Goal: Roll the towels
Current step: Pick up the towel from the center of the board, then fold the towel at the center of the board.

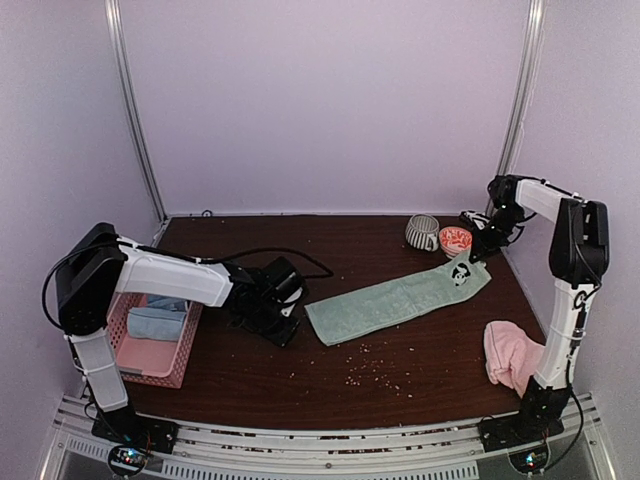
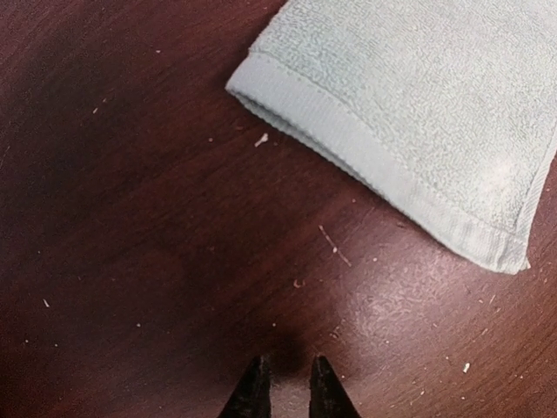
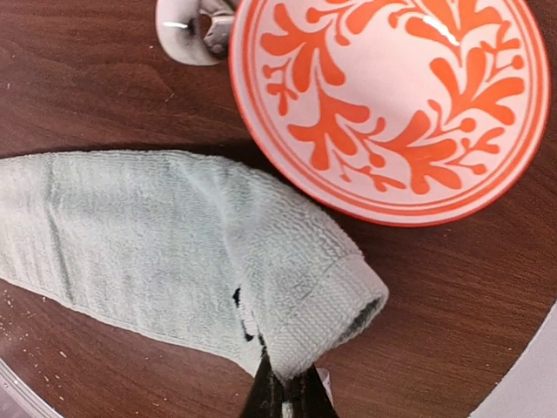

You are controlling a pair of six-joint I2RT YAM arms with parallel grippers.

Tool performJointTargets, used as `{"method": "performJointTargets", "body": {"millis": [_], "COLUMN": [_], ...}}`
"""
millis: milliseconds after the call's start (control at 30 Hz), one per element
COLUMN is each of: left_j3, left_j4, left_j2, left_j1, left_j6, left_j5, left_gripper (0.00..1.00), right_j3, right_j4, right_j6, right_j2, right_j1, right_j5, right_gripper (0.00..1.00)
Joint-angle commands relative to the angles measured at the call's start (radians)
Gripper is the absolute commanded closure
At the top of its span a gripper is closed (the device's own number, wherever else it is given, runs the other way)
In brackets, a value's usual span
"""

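right gripper (image 3: 285, 394) clamped on end corner of mint green towel (image 3: 165, 244) — spread flat, unrolled, beside orange-patterned bowl (image 3: 392, 96) | left gripper (image 2: 287, 387) narrowly apart, empty, near towel's other end | pink towel (image 1: 512, 352) crumpled at table's right — neither rolled yet

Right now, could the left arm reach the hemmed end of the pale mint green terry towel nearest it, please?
Probably yes. Only bare dark wooden table lies between the left gripper and the hemmed end of the pale mint green terry towel; nothing stands in the way.
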Motion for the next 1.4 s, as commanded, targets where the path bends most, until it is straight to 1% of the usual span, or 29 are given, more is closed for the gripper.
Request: {"method": "performJointTargets", "body": {"millis": [0, 100, 200, 233, 400, 567, 667, 900, 1133, 1367], "left_j3": [0.039, 0.076, 0.129, 0.147, 0.242, 0.288, 0.279, 0.249, 0.199, 0.128], "left_j4": [0.036, 0.037, 0.06, 0.068, 0.082, 0.073, 0.079, 0.103, 0.142, 0.232], "left_j2": [0.012, 0.023, 0.047, 0.059, 0.132, 0.2, 0.217, 0.264, 0.217, 0.131], "left_j1": [-0.003, -0.002, 0.002, 0.004, 0.004, 0.011, 0.012, 0.013, 0.013, 0.013], "left_j6": [0.013, 0.021, 0.026, 0.028, 0.05, 0.047, 0.034, 0.032, 0.028, 0.015], "left_j5": [-0.015, -0.026, -0.019, -0.015, 0.011, -0.024, -0.066, -0.036, -0.059, -0.085], "left_gripper": [0.85, 0.89, 0.99, 1.0, 1.0, 1.0, 1.0, 1.0, 1.0, 1.0], "right_j3": [-0.021, -0.038, -0.051, -0.052, -0.049, -0.036, -0.042, -0.037, -0.018, 0.007], "right_j4": [-0.04, -0.038, -0.031, -0.031, -0.038, -0.065, -0.062, -0.054, -0.048, -0.053], "right_j6": [-0.014, -0.023, -0.018, -0.016, -0.017, -0.031, -0.029, -0.01, 0.016, 0.029], "right_j2": [0.003, -0.02, -0.043, -0.046, -0.055, -0.061, -0.074, -0.082, -0.085, -0.078], "right_j1": [0.034, 0.064, 0.091, 0.099, 0.137, 0.177, 0.205, 0.264, 0.319, 0.383], "right_j5": [-0.092, -0.147, -0.194, -0.206, -0.255, -0.326, -0.349, -0.365, -0.389, -0.443], "right_gripper": [1.0, 1.0, 1.0, 1.0, 1.0, 1.0, 1.0, 1.0, 1.0, 1.0]}}
